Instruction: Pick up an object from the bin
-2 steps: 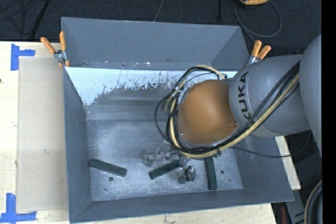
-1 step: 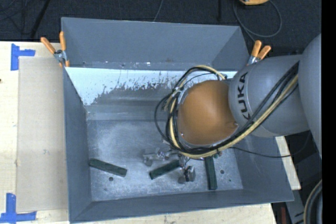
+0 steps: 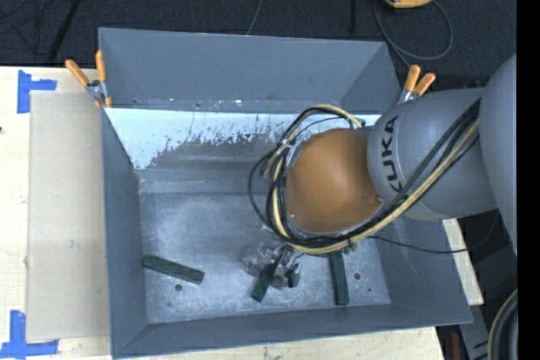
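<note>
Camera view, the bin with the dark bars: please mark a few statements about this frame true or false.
1. Three dark green bars lie in the bin. True: a left bar, a middle bar and a right bar.
2. The gripper is over the left bar. False: it is at the upper end of the middle bar, near the bin's lower wall in the view.
3. The arm comes in from the view's right. True.
4. The left bar touches the middle bar. False: bare bin floor lies between them.
</note>
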`<state>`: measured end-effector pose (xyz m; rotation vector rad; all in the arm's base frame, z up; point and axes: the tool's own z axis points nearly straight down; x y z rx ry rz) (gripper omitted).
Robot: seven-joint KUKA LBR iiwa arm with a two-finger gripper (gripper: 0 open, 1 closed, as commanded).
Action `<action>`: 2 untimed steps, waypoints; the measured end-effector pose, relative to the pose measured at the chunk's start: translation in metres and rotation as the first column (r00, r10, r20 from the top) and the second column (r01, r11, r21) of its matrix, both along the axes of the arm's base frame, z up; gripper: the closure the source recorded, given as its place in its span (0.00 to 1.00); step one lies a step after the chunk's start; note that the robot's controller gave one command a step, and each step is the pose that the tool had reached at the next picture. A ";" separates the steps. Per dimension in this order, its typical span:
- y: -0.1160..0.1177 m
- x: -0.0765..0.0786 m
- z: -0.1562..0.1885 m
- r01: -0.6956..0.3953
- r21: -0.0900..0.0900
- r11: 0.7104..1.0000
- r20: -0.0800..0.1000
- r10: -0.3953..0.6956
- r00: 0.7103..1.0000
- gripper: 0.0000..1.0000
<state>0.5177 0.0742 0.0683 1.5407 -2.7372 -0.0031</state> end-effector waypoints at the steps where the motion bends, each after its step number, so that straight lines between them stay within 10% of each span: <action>1: 0.001 0.000 0.019 0.005 0.000 1.000 0.002 -0.005 1.000 1.00; 2: 0.001 0.000 0.022 0.010 0.000 1.000 0.001 -0.010 1.000 1.00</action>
